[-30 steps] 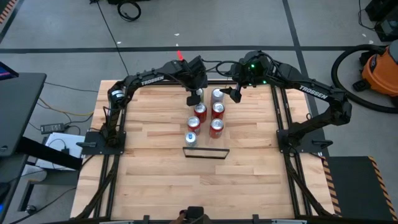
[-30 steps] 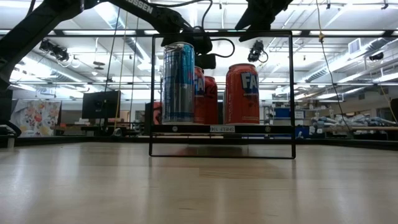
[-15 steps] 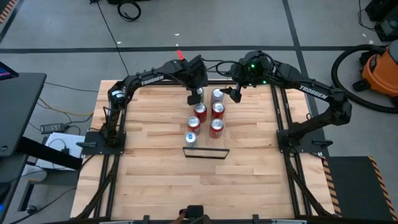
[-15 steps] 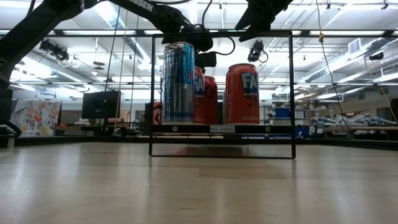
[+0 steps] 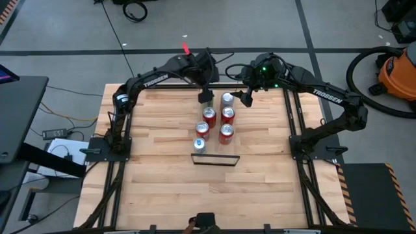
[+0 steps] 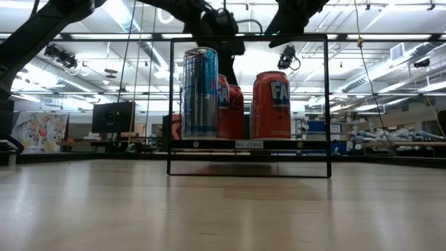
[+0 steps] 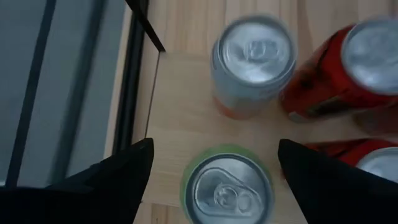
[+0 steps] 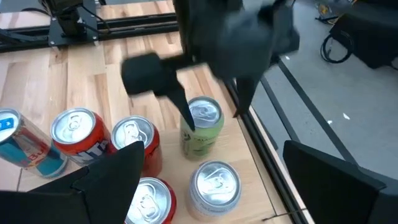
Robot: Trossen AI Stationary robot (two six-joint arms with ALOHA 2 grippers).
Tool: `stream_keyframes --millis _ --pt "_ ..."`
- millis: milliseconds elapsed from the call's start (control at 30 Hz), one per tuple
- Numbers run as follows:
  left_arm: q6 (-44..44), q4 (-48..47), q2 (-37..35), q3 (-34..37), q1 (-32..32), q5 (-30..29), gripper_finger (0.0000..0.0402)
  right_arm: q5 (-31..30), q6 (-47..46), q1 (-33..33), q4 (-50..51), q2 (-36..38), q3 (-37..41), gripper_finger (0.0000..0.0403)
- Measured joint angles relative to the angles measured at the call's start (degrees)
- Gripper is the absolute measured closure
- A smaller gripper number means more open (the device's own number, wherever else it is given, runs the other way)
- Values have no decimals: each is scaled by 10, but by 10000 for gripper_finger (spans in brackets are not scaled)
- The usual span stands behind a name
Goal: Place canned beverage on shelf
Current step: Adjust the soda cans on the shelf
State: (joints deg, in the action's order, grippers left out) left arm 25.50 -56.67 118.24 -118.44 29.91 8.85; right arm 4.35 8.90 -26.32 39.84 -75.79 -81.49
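A green can stands upright on the wooden shelf near its far end, also seen in the right wrist view. My left gripper hangs open above it, a finger out to each side of its top, touching nothing; it shows in the high view. My right gripper waits open beside a silver can. The shelf, a long board with a black wire frame at its front, runs from mid-table to the far edge.
Four red cans stand grouped on the shelf. A blue-and-silver can is on the shelf, at its front left. Bare tabletop lies left, right and in front.
My left gripper has risen straight up from around the green can, mostly in the last half second, its fingers still apart. The can has stayed upright where it was on the shelf.
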Motion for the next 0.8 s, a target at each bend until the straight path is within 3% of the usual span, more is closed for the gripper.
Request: stream_keyframes --millis 233,533,667,800 --pt "-83 -68 -1 -70 21 11 47 6 14 -19 -5 -1 62 13" --pt "-96 -76 -57 -75 22 10 47 -6 15 -41 -17 0 149 23" --pt "-95 -38 -87 -30 20 9 50 -6 15 -65 -71 0 207 23" --pt "-117 31 -131 58 16 4 64 -5 16 -79 -120 0 248 24"
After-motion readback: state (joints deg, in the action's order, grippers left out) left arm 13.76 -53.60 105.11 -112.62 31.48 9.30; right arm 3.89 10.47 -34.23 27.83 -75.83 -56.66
